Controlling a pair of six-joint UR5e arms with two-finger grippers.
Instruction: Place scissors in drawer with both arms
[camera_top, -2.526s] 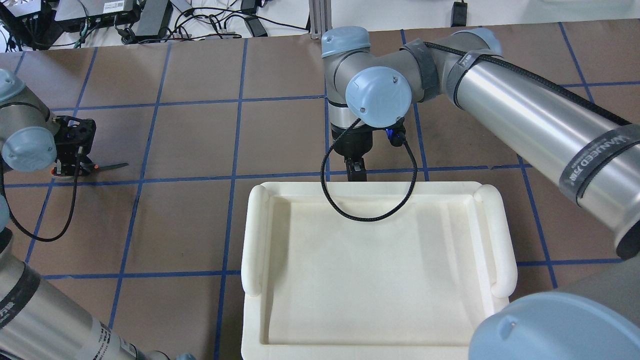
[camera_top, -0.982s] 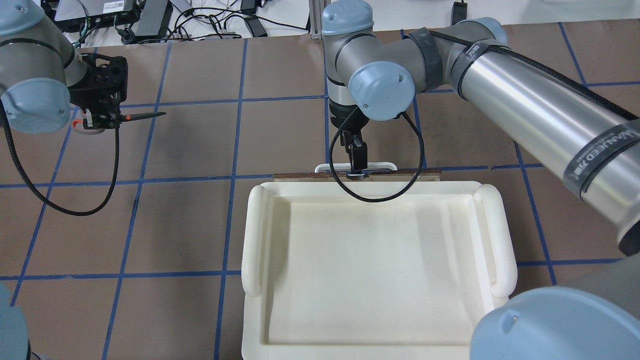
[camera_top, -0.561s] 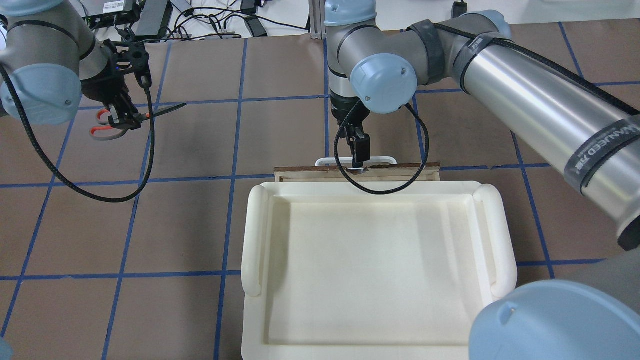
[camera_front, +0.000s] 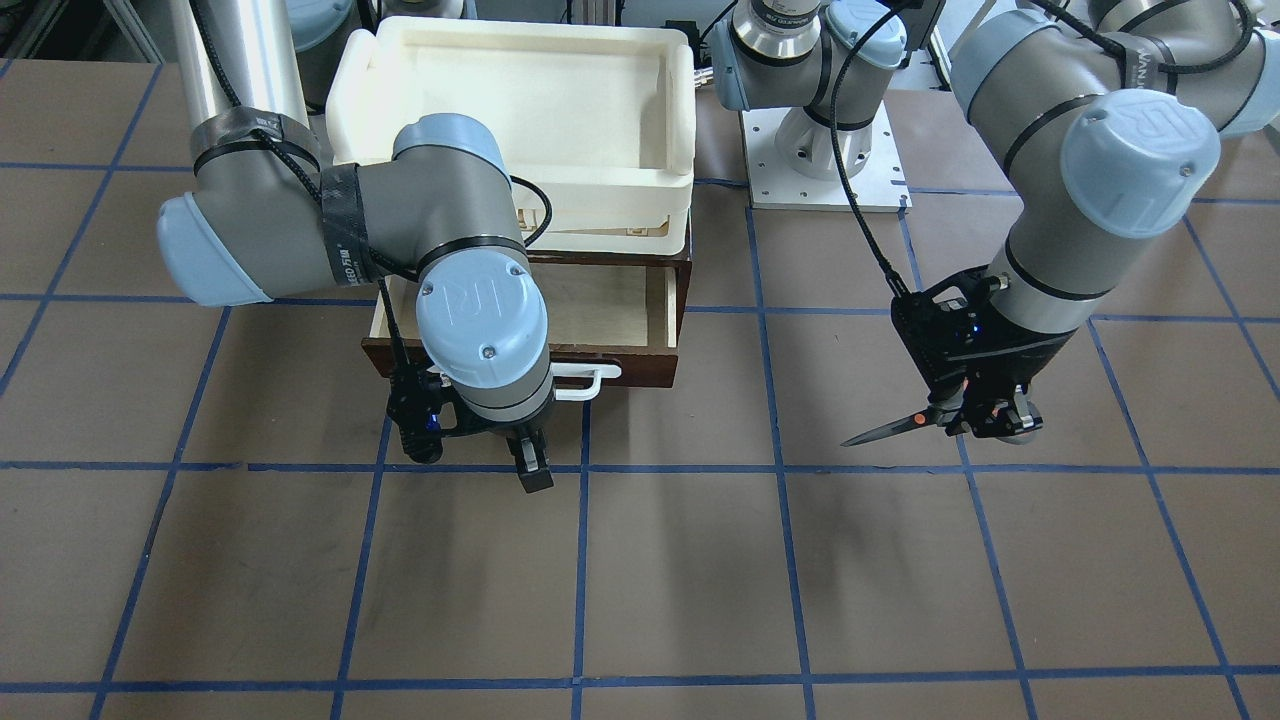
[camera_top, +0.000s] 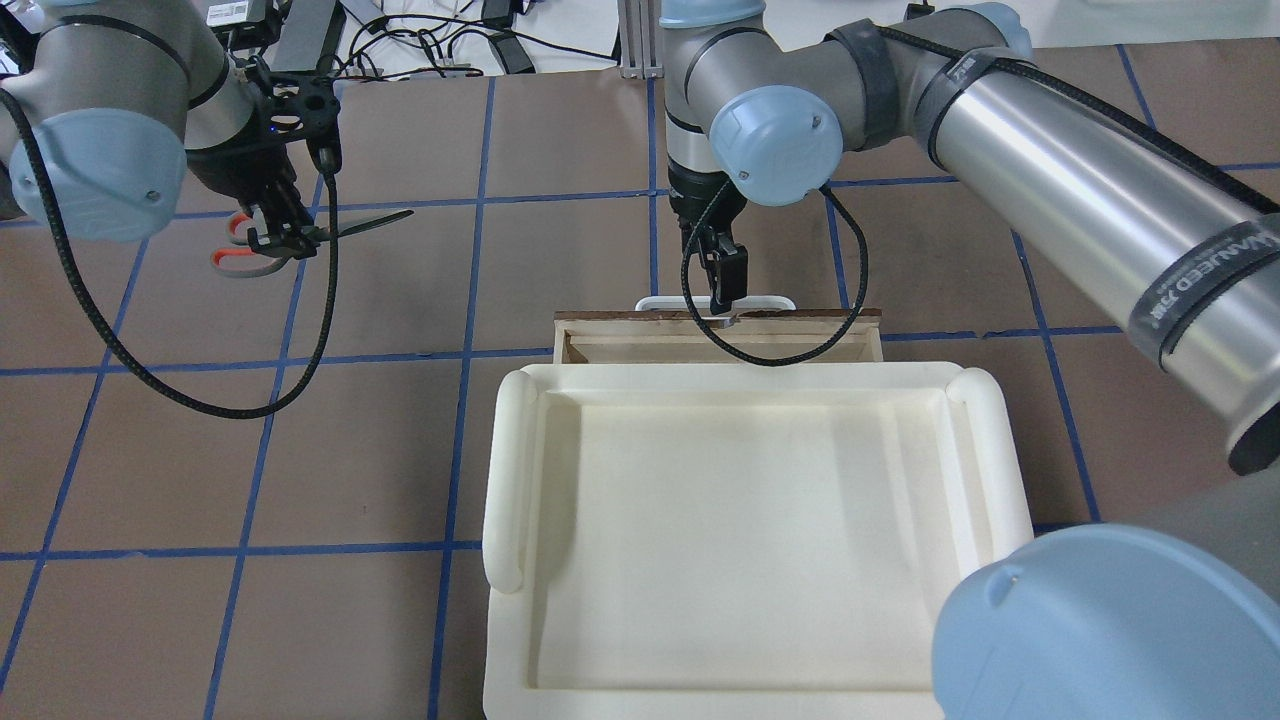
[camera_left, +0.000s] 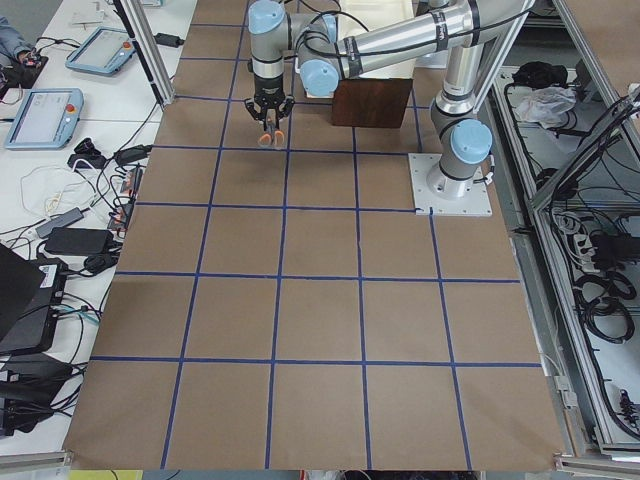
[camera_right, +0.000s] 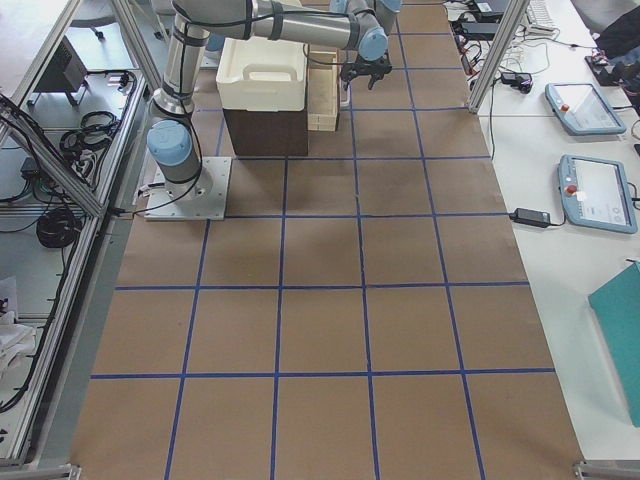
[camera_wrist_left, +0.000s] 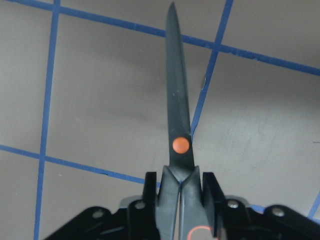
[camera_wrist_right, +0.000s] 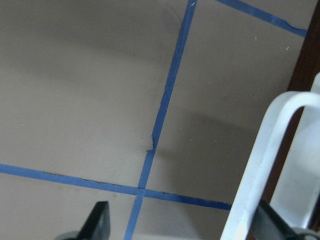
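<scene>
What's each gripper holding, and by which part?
Left gripper: shut on the small scissors with grey-and-orange handles, at the necks just behind the orange pivot dot. Right gripper: open, holding nothing, beside the white loop handle.

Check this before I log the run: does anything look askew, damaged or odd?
Nothing serious. The scissors are closed and held in the left pincer above the table; the drawer is pulled out straight, its visible part empty. Only a small nick in the blue tape in the right wrist view.

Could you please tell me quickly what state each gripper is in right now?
Left gripper: closed, holding the scissors.
Right gripper: open, with its jaws on either side of the white drawer handle.
</scene>
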